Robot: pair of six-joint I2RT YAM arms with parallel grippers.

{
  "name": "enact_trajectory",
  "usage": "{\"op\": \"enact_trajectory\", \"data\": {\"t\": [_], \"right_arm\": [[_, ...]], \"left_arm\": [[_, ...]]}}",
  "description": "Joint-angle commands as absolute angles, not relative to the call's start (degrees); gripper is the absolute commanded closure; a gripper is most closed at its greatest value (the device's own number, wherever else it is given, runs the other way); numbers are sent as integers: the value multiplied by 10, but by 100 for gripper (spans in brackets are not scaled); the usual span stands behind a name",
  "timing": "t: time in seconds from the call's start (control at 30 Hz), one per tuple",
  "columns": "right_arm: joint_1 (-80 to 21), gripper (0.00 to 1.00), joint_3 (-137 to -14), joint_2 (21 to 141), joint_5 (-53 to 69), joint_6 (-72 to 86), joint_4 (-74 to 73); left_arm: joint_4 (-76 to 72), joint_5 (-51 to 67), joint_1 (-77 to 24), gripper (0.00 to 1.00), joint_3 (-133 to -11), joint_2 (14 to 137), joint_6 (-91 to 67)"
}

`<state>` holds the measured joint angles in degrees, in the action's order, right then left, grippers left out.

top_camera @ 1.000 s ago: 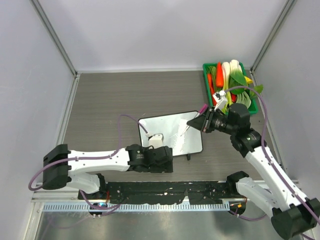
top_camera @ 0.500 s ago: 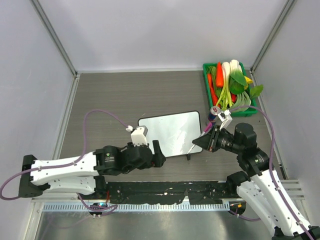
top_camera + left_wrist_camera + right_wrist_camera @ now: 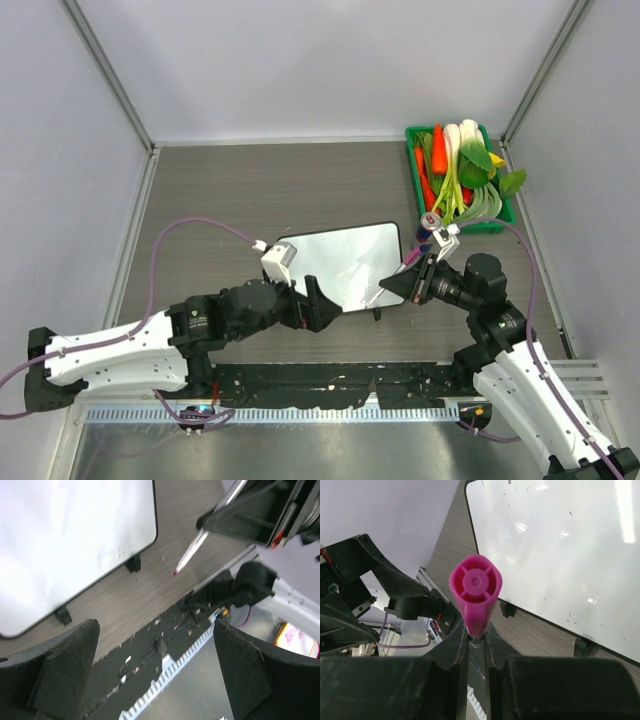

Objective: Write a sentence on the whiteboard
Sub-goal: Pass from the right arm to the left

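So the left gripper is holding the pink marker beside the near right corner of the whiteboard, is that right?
No. It is the right gripper holding the pink marker beside that corner of the whiteboard; the right wrist view shows it.

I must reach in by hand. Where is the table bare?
Bare: the table strip between back wall and whiteboard, left of the vegetable basket; also left of the board. Crowded: the board's near edge, with the left pincer and the right pincer holding the marker.

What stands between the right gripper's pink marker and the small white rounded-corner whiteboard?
Nothing visible: the pink marker in the right gripper hangs over the table beside a corner of the whiteboard; the left gripper sits aside.
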<state>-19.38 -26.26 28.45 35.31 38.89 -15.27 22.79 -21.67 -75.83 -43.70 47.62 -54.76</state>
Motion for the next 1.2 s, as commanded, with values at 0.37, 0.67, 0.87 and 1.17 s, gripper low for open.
{"op": "enact_trajectory", "data": {"t": [0.37,0.67,0.87,1.17], "right_arm": [[-192,99,-214,410,438,504,150],[-192,98,-207,458,440,540,224],[-192,99,-210,466,439,555,248],[-192,99,-212,468,431,550,233]], "left_arm": [[-71,221,-511,8,-466,681,-442],[-123,282,-508,29,-483,747,-430],[-139,304,-507,54,-483,768,-434],[-95,276,-505,100,-486,757,-413]]}}
